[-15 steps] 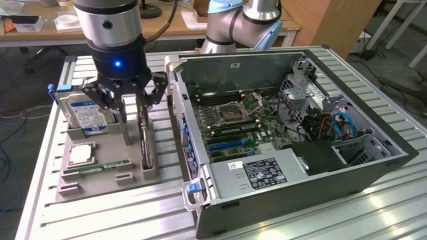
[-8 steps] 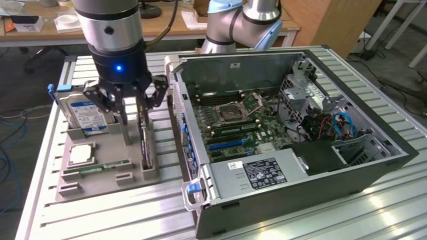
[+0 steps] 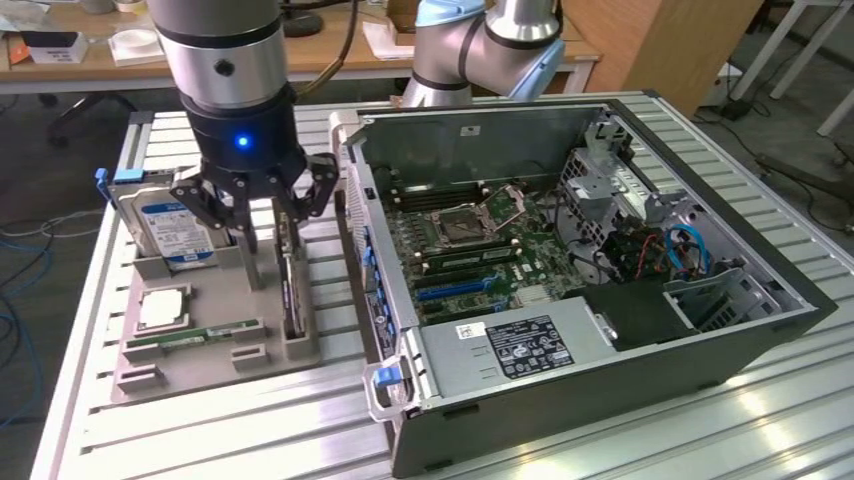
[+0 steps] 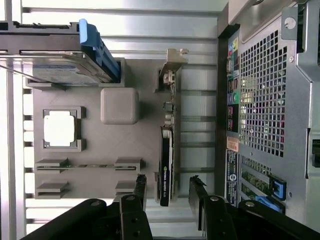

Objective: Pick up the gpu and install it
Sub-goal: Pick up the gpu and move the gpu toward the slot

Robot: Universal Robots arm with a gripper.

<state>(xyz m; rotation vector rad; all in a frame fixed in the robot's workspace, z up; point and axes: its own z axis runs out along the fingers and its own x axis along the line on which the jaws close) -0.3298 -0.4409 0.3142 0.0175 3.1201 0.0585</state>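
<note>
The gripper (image 3: 267,222) (image 4: 169,184) hangs over a gray tray (image 3: 200,372) (image 4: 120,145) with its two fingers spread wide apart. It holds nothing. The gpu (image 3: 291,288) (image 4: 165,160) stands on its thin edge in a slot of the tray, right under the gripper. In the wrist view one finger sits on each side of the card's end. A hard drive (image 3: 171,225) (image 4: 65,72) stands in the tray just beside the gripper. The open computer case (image 3: 601,395) (image 4: 265,100) sits near the gripper, on the card's other side.
</note>
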